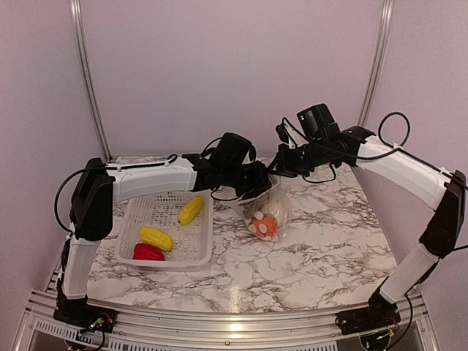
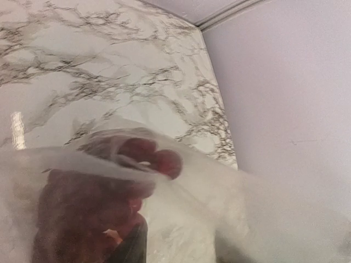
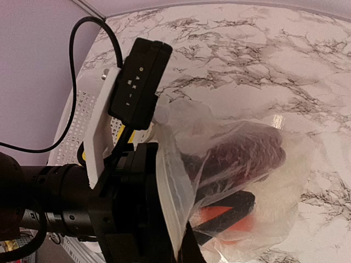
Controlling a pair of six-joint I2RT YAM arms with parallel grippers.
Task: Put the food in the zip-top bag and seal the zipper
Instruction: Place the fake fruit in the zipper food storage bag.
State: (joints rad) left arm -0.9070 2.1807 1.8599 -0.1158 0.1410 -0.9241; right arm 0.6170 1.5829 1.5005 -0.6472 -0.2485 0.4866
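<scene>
**Two grippers at one bag mouth**

Clenched on the mouth edge of the zip-top bag with the right gripper, keeping the bag upright and reaching down to the marble table. Pushed against the same mouth from the other side with the left gripper. Its jaws are parted, with crinkled film across the left wrist view. Inside the bag: dark purple grapes higher up, orange mushroom at the bottom. Cannot make out the zipper. Just left of the bag, white basket holding far yellow piece, near yellow piece and red pepper beside it.
</scene>
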